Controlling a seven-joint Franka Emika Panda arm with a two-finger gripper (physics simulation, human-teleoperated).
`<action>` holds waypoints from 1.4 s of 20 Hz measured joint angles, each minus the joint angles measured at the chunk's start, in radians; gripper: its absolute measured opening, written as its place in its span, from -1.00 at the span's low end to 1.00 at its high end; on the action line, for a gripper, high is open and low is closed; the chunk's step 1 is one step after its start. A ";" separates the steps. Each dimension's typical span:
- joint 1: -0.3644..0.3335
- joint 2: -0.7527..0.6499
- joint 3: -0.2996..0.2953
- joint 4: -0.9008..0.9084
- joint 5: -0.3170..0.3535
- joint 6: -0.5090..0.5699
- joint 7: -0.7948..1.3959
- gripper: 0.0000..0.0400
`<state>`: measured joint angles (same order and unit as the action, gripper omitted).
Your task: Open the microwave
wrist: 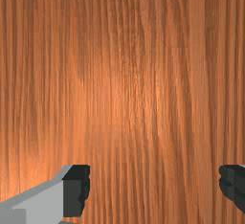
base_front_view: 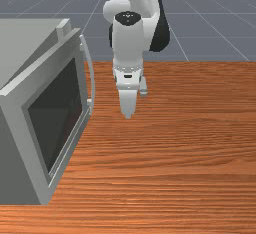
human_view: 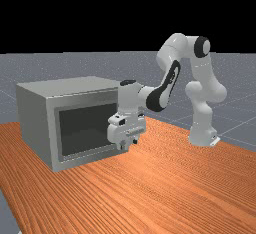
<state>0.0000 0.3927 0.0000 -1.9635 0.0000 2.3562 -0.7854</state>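
Front view: 1 microwave (base_front_view: 30, 33) at 9 o'clock, w/ 1 door (base_front_view: 55, 113) & 1 curved handle (base_front_view: 92, 78), the latter seen at approx. 10 o'clock from the gripper (base_front_view: 128, 115). Microwave prob. heavy, door slightly stiff; handle slim, rigid, poss. slippery, best grasped mid-length. In wrist view, 2 fingers (wrist: 74, 189) are seen spread wide, nothing pinched, w/ 1 table (wrist: 119, 74) below.
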 joint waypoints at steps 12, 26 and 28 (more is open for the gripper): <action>0.036 -0.347 -0.098 -0.004 0.053 -0.444 1.483 -0.96; -0.011 -0.515 -0.160 0.052 0.052 -0.560 1.572 -0.40; -0.052 -0.505 -0.203 0.078 0.050 -0.535 1.562 0.48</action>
<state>-0.0517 -0.1127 -0.2034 -1.8859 0.0500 1.8216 0.7765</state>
